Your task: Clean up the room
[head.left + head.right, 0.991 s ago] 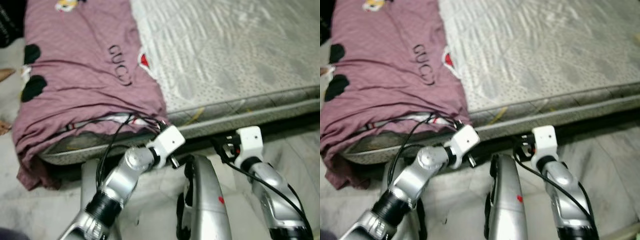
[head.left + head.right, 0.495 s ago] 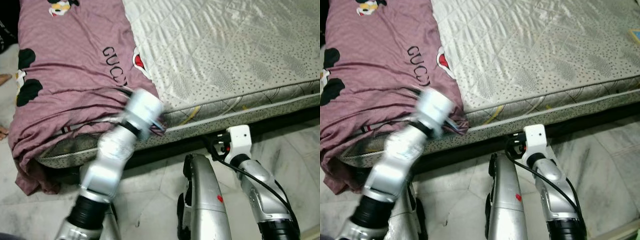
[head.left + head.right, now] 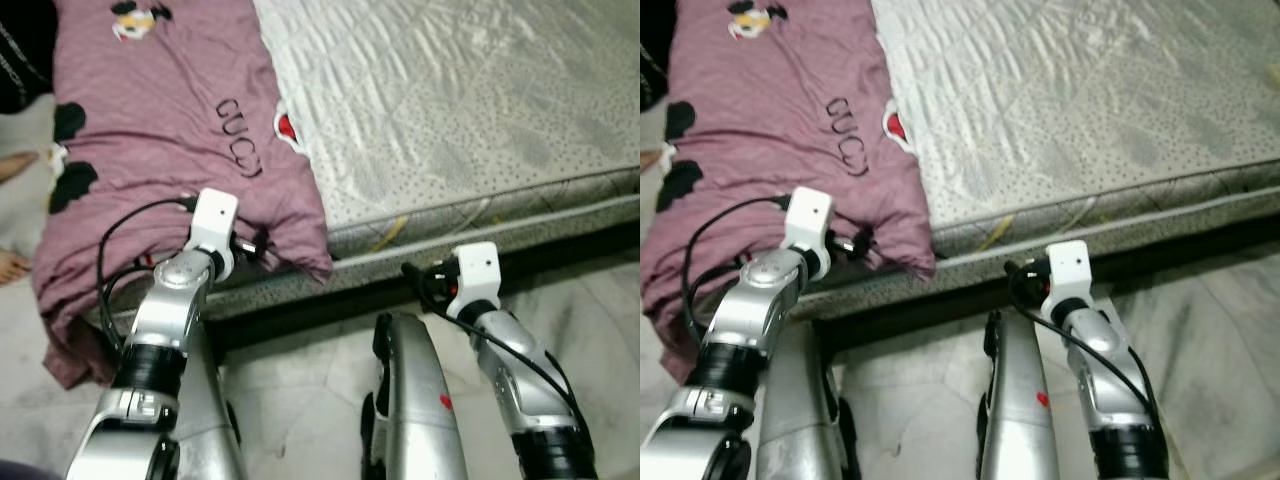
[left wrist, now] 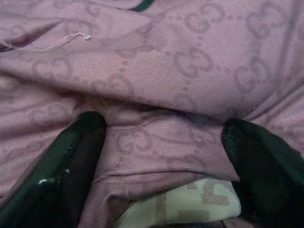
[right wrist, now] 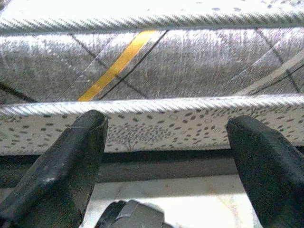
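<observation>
A purple cloth (image 3: pixel 170 110) printed with letters and cartoon figures lies crumpled over the left end of a grey patterned mattress (image 3: pixel 480 110) and hangs off its corner. My left gripper (image 4: pixel 161 156) is open, its two black fingers (image 4: pixel 71 161) spread wide against a fold of the cloth at the mattress's front edge; in the left eye view it sits at the cloth's lower fold (image 3: pixel 256 243). My right gripper (image 5: pixel 166 156) is open too, held low in front of the mattress's side seam, with nothing between its fingers.
The mattress lies low on a pale marble floor (image 3: pixel 600 300). A person's bare foot (image 3: pixel 18 165) shows at the left edge beside the cloth. A dark item (image 3: pixel 25 50) lies at the top left. My silver body (image 3: pixel 415 400) is in the foreground.
My left arm has swung from the middle below the mattress edge up and to the left, onto the purple cloth's lower fold. The right arm has barely moved. The camera shifted slightly.
</observation>
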You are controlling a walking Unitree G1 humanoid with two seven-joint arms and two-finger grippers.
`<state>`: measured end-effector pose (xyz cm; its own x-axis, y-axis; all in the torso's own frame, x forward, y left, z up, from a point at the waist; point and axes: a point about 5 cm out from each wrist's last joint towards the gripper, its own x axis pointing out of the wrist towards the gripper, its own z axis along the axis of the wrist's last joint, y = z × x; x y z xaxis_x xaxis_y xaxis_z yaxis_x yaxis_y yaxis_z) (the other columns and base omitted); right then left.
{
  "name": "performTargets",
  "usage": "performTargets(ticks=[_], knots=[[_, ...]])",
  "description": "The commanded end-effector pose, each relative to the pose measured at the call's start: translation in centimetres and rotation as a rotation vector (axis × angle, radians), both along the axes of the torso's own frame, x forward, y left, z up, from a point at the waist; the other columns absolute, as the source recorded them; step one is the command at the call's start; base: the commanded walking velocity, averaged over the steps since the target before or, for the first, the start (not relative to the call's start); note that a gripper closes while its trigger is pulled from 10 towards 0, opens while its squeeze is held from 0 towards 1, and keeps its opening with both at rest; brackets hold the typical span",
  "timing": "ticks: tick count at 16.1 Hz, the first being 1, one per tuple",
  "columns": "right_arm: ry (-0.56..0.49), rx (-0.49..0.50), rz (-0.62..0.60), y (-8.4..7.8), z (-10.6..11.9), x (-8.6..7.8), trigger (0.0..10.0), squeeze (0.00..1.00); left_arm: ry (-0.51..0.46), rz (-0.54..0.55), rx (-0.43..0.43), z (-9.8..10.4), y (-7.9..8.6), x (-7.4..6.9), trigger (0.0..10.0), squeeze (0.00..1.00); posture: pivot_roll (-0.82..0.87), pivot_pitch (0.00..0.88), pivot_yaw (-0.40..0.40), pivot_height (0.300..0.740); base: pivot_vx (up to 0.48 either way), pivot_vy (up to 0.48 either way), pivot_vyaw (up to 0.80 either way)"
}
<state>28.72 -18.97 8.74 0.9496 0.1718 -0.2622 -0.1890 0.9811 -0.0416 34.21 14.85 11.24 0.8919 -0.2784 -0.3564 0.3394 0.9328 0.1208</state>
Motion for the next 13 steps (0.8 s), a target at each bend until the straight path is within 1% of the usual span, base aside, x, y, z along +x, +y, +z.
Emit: performTargets(ticks=[1, 2, 4, 5, 6, 7, 8, 9, 10, 12, 13], knots=[[0.01, -0.009, -0.029, -0.9, -0.3, -0.1, 10.0, 0.0, 0.14, -0.062, 0.015, -2.8, -0.8, -1.3, 10.0, 0.0, -0.06, 0.159, -0.013, 0.495, 0.0, 0.0, 0.0], [0.007, -0.015, -0.038, -1.2, -0.2, 0.0, 10.0, 0.0, 0.171, -0.149, -0.006, -3.0, -2.7, -1.8, 10.0, 0.0, -0.06, 0.159, -0.011, 0.495, 0.0, 0.0, 0.0], [0.004, -0.018, -0.042, -1.3, -0.2, 0.2, 10.0, 0.0, 0.215, -0.275, -0.042, -3.6, -5.3, -2.9, 10.0, 0.0, -0.06, 0.158, -0.014, 0.495, 0.0, 0.0, 0.0], [0.003, -0.018, -0.042, -1.2, -0.1, 0.3, 10.0, 0.0, 0.231, -0.327, -0.05, -3.9, -6.4, -3.3, 10.0, 0.0, -0.06, 0.158, -0.014, 0.495, 0.0, 0.0, 0.0], [0.0, -0.019, -0.032, -0.9, -0.1, 0.4, 10.0, 0.0, 0.254, -0.388, -0.063, -4.4, -7.8, -4.1, 10.0, 0.0, -0.06, 0.157, -0.02, 0.495, 0.0, 0.0, 0.0], [-0.001, -0.019, -0.024, -0.8, -0.1, 0.5, 10.0, 0.0, 0.267, -0.423, -0.067, -4.6, -8.7, -4.7, 10.0, 0.0, -0.06, 0.156, -0.025, 0.495, 0.0, 0.0, 0.0], [-0.001, -0.02, -0.017, -0.7, -0.1, 0.6, 10.0, 0.0, 0.276, -0.433, -0.072, -4.7, -9.1, -5.1, 10.0, 0.0, -0.06, 0.156, -0.025, 0.495, 0.0, 0.0, 0.0], [-0.001, -0.021, -0.01, -0.6, -0.1, 0.8, 10.0, 0.0, 0.291, -0.463, -0.064, -5.0, -9.7, -5.8, 10.0, 0.0, -0.05, 0.154, -0.029, 0.495, 0.0, 0.0, 0.0], [-0.003, -0.02, -0.009, -0.5, -0.1, 1.0, 10.0, 0.0, 0.288, -0.48, -0.037, -5.1, -9.8, -6.1, 10.0, 0.0, -0.05, 0.153, -0.029, 0.495, 0.0, 0.0, 0.0], [-0.008, -0.019, -0.008, -0.4, 0.0, 1.2, 10.0, 0.0, 0.229, -0.498, 0.034, -4.6, -9.6, -6.1, 10.0, 0.0, -0.04, 0.15, -0.026, 0.495, 0.0, 0.0, 0.0], [-0.008, -0.018, -0.008, -0.3, -0.1, 1.2, 10.0, 0.0, 0.177, -0.519, 0.098, -4.1, -9.5, -6.1, 10.0, 0.0, -0.04, 0.149, -0.025, 0.495, 0.0, 0.0, 0.0]])
